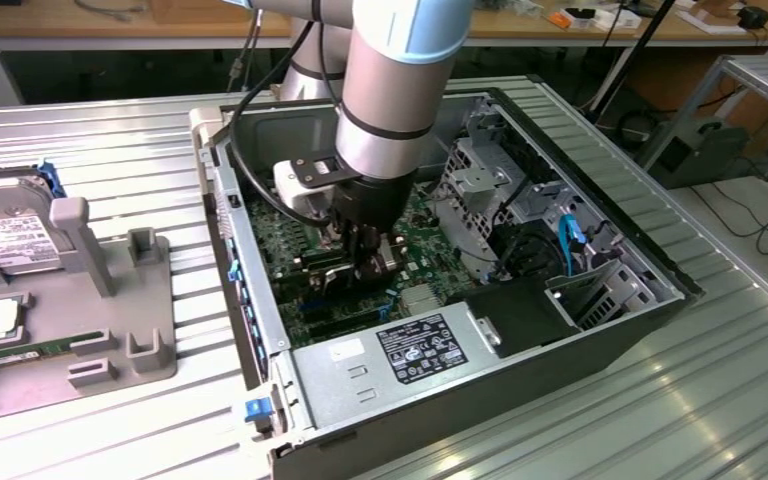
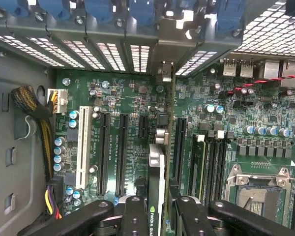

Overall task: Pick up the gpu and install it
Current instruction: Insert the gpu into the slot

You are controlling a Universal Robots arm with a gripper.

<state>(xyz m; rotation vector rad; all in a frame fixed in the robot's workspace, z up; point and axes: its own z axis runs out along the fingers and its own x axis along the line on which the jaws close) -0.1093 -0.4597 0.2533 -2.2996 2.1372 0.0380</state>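
While the gripper (image 2: 156, 216) pinches the gpu (image 2: 156, 169) edge-on inside the open computer case (image 1: 651, 300), the card hangs above the motherboard (image 2: 132, 98), between black expansion slots (image 2: 122, 152). Memory sticks (image 2: 209, 164) stand just beside it (an empty processor socket (image 2: 258, 189) beyond), and the power supply (image 1: 398, 360) fills the case's near end.

Drive cage (image 1: 484, 190) and power supply (image 1: 398, 355) flank the gripper (image 1: 364, 262).

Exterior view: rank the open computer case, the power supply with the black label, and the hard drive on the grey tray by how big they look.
1. Computer case
2. Power supply
3. Hard drive, partly cut off at the exterior view's left, so unsure.
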